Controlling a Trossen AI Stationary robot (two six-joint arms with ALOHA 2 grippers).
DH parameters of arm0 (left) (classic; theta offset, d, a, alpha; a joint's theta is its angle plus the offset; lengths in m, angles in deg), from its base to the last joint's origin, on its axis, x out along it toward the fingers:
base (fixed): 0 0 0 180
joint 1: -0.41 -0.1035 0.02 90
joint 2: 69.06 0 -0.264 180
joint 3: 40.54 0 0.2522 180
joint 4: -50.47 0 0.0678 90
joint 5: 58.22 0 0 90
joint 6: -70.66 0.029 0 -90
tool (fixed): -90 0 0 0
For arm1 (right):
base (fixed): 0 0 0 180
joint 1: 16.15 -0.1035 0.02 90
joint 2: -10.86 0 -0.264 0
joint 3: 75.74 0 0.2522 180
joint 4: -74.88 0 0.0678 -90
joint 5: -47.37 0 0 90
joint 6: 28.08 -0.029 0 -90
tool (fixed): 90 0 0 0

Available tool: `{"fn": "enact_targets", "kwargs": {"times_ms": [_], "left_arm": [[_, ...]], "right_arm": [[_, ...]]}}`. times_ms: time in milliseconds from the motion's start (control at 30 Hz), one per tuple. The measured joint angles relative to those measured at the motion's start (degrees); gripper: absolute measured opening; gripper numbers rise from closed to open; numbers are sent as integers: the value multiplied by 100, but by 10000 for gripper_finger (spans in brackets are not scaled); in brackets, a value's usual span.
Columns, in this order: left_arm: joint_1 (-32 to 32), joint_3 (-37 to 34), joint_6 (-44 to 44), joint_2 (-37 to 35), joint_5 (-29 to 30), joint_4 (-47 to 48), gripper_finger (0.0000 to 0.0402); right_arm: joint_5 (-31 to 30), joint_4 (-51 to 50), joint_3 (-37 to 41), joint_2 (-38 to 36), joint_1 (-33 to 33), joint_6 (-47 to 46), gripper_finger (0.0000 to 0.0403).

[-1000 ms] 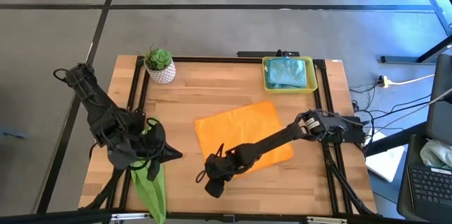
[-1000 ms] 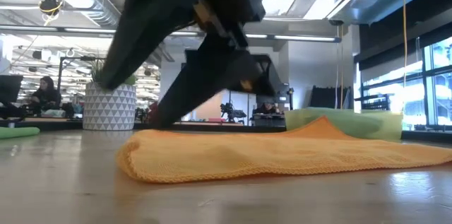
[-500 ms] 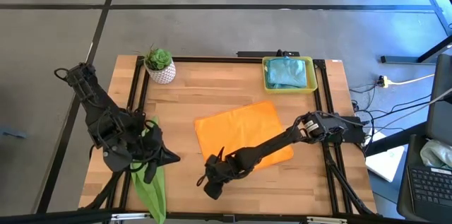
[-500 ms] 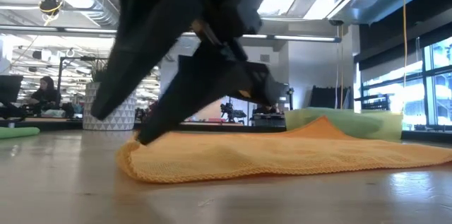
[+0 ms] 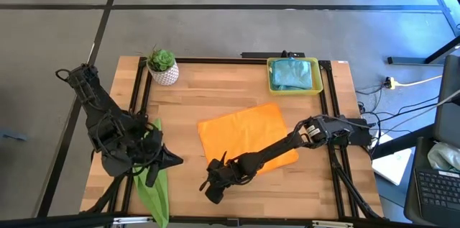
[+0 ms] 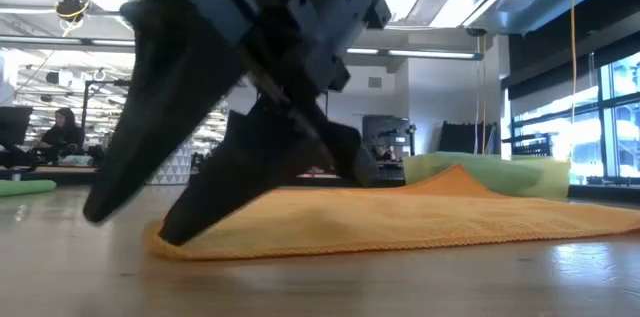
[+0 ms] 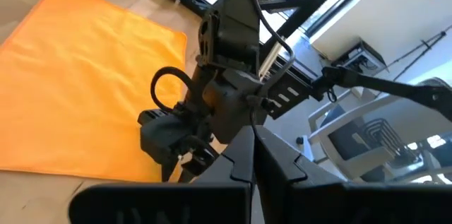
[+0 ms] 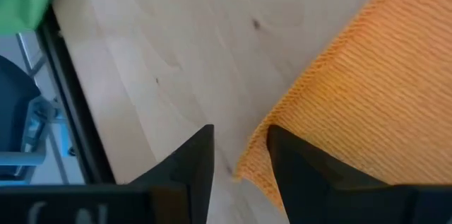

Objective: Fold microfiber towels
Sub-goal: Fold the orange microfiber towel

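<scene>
High view, reading left to right: the left gripper (image 5: 159, 160) hovers at the lower left of the frame over the lime green microfiber towel (image 5: 152, 188), which hangs off the near table edge; its fingers appear pressed together in the left wrist view, clamped on nothing visible. Right of it, at lower centre, the right gripper (image 5: 213, 190) sits at the near-left corner of the flat orange microfiber towel (image 5: 248, 137). Over the last second this gripper has crept a little further toward the lower left and dropped lower, so that in the low view its fingertips (image 6: 170, 232) now meet the wooden table (image 5: 215, 95) at the cloth's corner. The right wrist view shows the fingers slightly apart, with the corner (image 8: 247, 171) just reaching one fingertip and not yet pinched. Judgement: the corner grasp that starts the fold is imminent but not made. Further right, in the upper right of the frame, the yellow rectangular tray (image 5: 271, 84) holds teal cloths (image 5: 293, 74); the small potted plant (image 5: 162, 66) stands upper left. Neither obstructs a fold toward the far edge.
</scene>
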State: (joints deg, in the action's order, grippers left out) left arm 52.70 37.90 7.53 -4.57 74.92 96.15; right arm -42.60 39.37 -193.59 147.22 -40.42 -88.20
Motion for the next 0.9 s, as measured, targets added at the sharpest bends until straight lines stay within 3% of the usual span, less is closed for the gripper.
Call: {"fn": "enact_targets", "kwargs": {"times_ms": [233, 533, 667, 900], "left_arm": [[0, 0, -324, 0, 76, -106, 4], [0, 0, -320, 0, 91, -185, 4], [0, 0, -247, 0, 96, -182, 4], [-4, 0, 252, 0, 32, -36, 4]], "right_arm": [[-26, 142, -13, 94, -50, 94, 118], [-21, -2, -13, 125, -61, 216, 48], [223, -44, -17, 101, -64, 340, 7], [910, -608, 4, -227, -90, 921, 4]]}}
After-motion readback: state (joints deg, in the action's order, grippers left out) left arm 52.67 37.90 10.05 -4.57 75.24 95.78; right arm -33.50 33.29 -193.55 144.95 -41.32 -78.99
